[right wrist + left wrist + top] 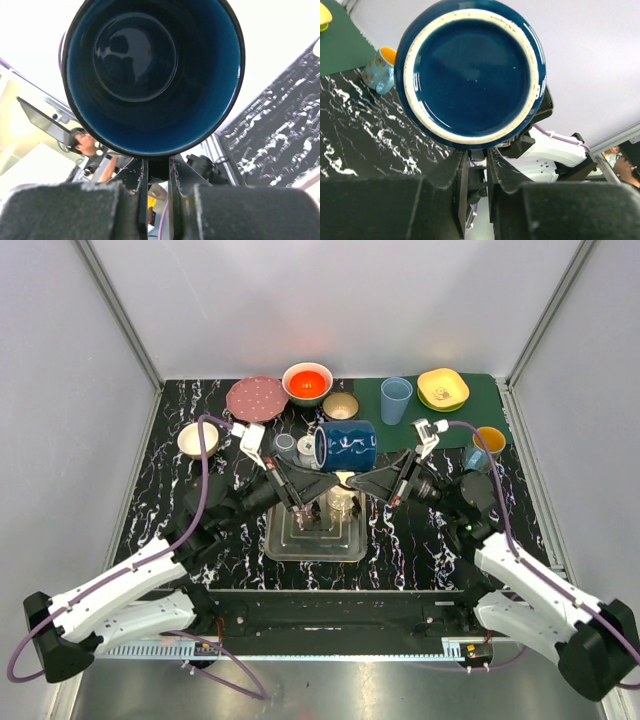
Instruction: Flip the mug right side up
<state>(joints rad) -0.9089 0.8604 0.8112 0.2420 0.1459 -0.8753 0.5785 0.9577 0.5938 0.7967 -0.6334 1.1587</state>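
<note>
The mug is cropped at the top, its handle hidden, perhaps between the fingers.

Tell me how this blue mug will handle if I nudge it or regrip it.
The blue mug is turned sideways, so its round wall would likely let it roll when nudged. Its glaze mirrors the room, so it is probably slippery. The bare pale base ring suggests ceramic: stiff, heavyish, chippable if dropped.

Dark blue mug, white markings, tipped sideways, lifted, mouth facing right
</note>
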